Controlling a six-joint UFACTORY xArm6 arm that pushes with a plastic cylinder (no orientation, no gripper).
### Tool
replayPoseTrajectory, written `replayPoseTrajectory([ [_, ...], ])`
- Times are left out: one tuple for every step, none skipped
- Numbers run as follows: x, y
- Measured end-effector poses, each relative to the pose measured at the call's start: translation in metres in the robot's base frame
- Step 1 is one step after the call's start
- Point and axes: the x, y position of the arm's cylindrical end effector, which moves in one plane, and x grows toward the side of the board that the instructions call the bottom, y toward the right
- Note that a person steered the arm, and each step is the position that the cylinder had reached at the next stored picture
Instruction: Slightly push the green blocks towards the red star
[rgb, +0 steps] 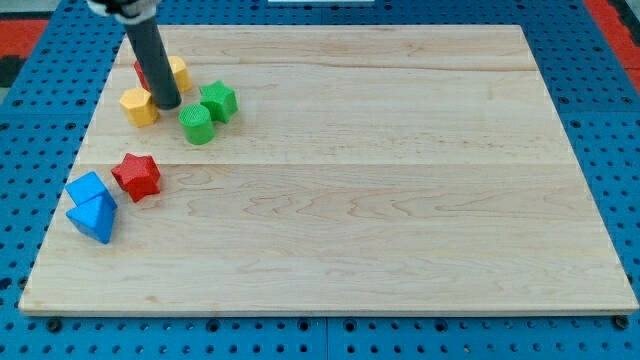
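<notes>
A green star block (218, 101) and a green cylinder block (197, 124) sit close together near the view's top left. The red star (137, 175) lies below and left of them. My tip (167, 104) rests on the board just left of the green blocks, between them and a yellow block (139, 105). It is close to the green cylinder's upper left side; contact cannot be told.
Behind the rod lie another yellow block (179, 72) and a red block (141, 72), partly hidden. Two blue blocks (88, 188) (95, 219) sit near the board's left edge, below the red star. The wooden board (380, 200) lies on a blue pegboard.
</notes>
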Motion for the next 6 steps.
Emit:
replayPoseTrajectory([
  [-0.013,0.05],
  [-0.029,0.08],
  [0.0,0.112],
  [0.021,0.097],
  [0.005,0.109],
  [-0.003,0.099],
])
